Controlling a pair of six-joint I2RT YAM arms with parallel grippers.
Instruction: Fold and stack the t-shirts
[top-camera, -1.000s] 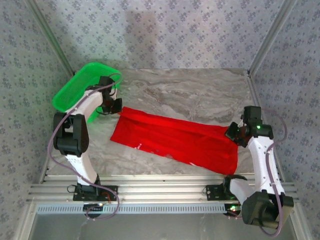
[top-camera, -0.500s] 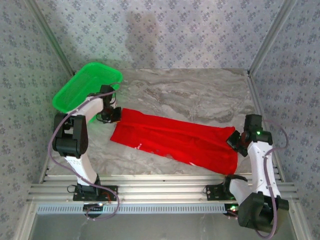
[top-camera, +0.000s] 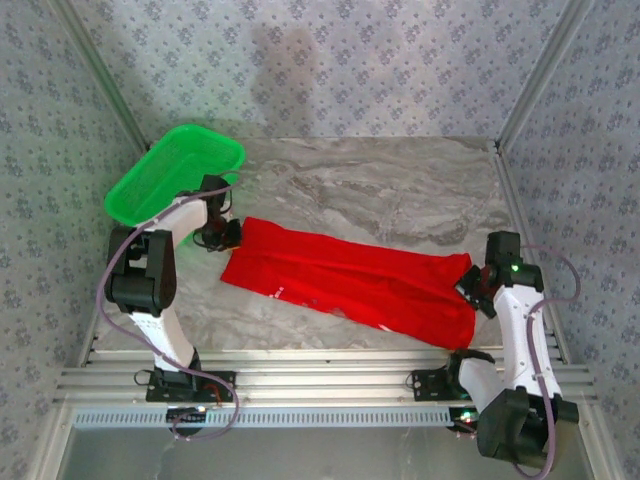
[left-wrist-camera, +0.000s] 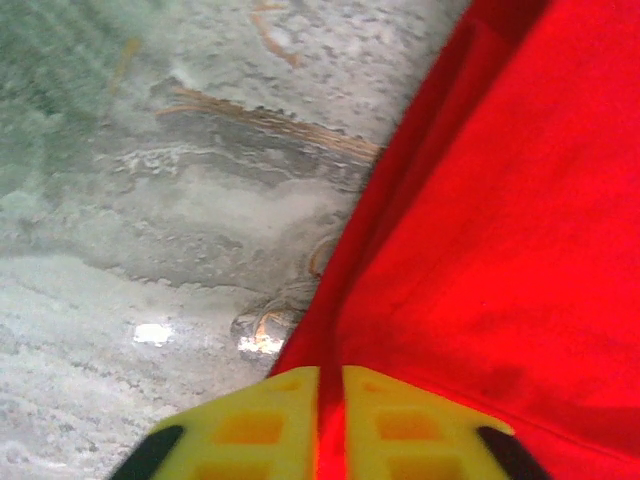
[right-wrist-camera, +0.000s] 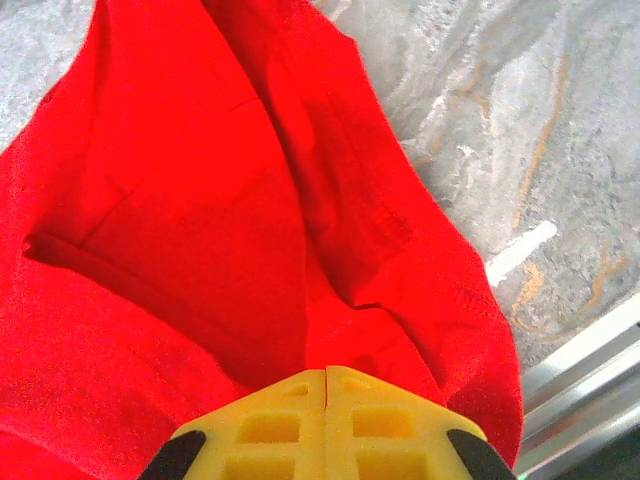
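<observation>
Marble table (top-camera: 400, 190): left gripper (top-camera: 229, 236) and right gripper (top-camera: 470, 284), drawn nearer than before, pinch the t-shirt (top-camera: 350, 275) ends.

Red t-shirt (top-camera: 350, 280) — grey-marbled tbl (top-camera: 400, 190), green basket (top-camera: 165, 170), floral-patterned walls (top-camera: 350, 60).

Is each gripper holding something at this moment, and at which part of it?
Both hold the red t-shirt. The left gripper pinches the edge of its left end, near the far corner. The right gripper pinches the edge of its right end.
</observation>
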